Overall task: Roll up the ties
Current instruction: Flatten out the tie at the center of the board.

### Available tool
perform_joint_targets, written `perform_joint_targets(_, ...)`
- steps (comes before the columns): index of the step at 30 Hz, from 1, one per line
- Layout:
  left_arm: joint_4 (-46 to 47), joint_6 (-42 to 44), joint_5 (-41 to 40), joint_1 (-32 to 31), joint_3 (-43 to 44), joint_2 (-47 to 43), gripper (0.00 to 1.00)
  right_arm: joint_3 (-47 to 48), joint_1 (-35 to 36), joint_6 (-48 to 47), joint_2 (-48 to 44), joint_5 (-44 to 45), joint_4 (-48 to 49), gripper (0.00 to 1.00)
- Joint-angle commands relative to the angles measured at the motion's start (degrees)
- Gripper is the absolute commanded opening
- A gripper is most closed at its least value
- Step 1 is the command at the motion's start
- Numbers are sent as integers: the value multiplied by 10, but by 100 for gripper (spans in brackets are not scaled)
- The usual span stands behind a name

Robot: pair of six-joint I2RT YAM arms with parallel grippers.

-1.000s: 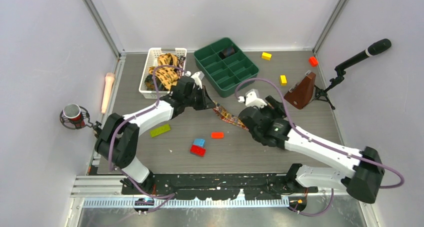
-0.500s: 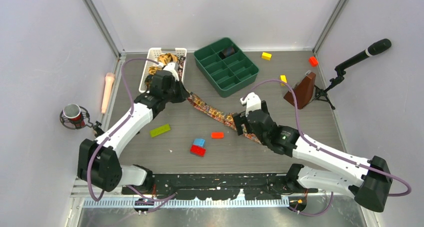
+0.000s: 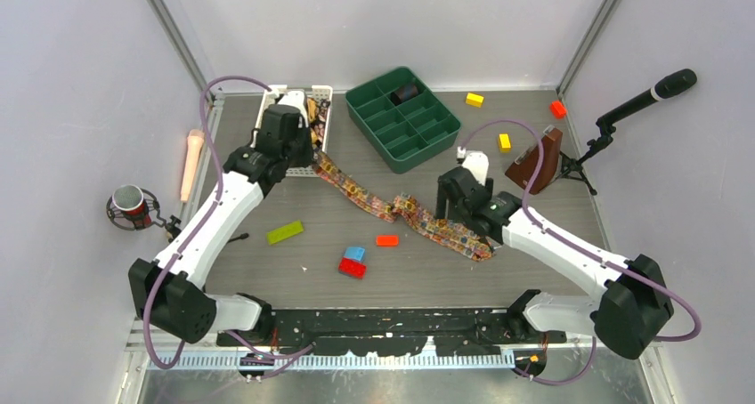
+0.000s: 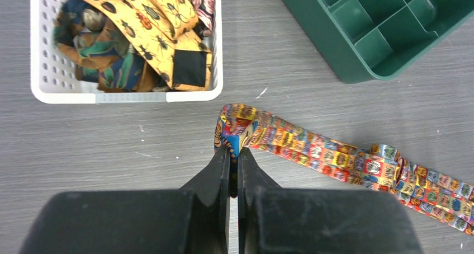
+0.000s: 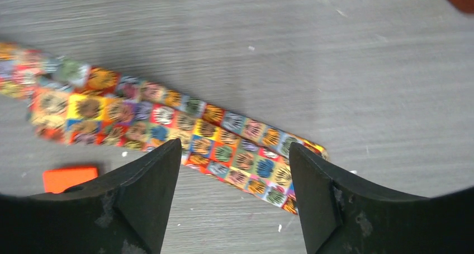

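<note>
Multicoloured tie (image 3: 365,197) lies diagonally across mid-frame, one end pinched in the closed left gripper (image 4: 233,153) just below the white basket (image 4: 128,96). Right gripper (image 5: 232,170) hangs over its other end, jaws spread wide, holding nothing.

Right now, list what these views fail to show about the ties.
- The basket ties: uncountable; top view, left arm covers the white basket; left wrist view cuts it at the top edge.
- The table tie: its pinched end hides inside the shut left claw; right wrist view cuts it at the left edge.
- The dark thing in the green tray: too small, top view.
</note>
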Motion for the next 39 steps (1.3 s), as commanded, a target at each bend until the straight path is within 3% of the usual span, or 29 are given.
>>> perform_joint_targets(1, -42, 32, -39, 1, 53, -25, 0, -13, -57, 107, 4, -14, -76, 73)
perform_joint_targets(8, -65, 46, -42, 1, 92, -12, 0, -64, -94, 137, 1, -95, -27, 28)
perform_joint_targets(17, -67, 57, -52, 1, 100, 2, 0, -85, -99, 159, 41, -109, 0, 6)
perform_joint_targets(25, -58, 56, -39, 1, 93, 8, 0, -124, -119, 209, 85, -88, 27, 0)
perform_joint_targets(29, -46, 55, -29, 1, 86, 15, 0, -121, -133, 238, 113, -72, -7, 0)
perform_joint_targets(39, -21, 46, -2, 1, 63, 27, 10, -113, -144, 319, 104, -26, -140, 12)
